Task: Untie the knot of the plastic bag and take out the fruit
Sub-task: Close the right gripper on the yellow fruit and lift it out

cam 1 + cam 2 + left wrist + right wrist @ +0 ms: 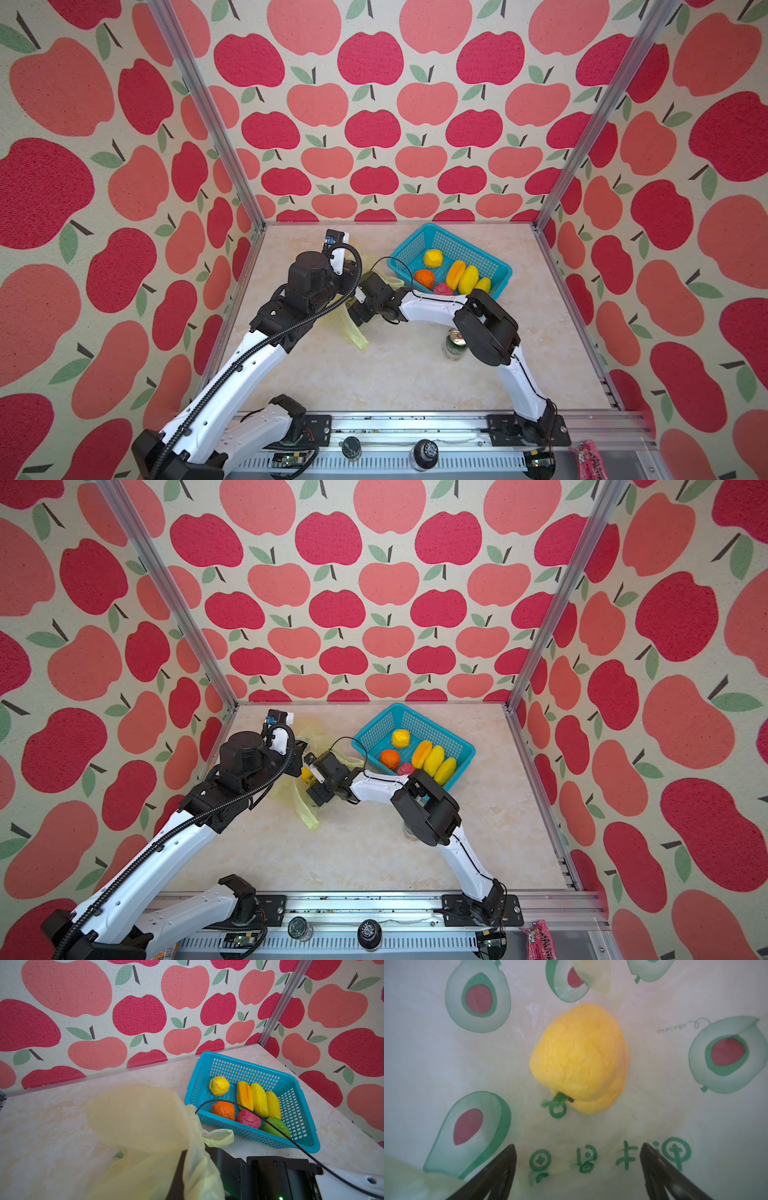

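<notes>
left arm (232, 374) – glossy white shells on the long links, dotted with small dark screw holes, chunky black housings at the joints (307, 274). a ribbed black conduit (216, 386) runs up the outside, clipped on with little black clamps. at its wrist, a white camera block (336, 240) with a blue spot. right arm (432, 305) – same white shells, a big rounded black elbow (492, 332), and only a thin black cable (270, 1124) along it, looping free by the wrist. black base plates (528, 430) with bolts. right gripper (577, 1147): matte black fingers (500, 1169), tapering to points. a tiny green light (280, 1198) glows on a black housing.
</notes>
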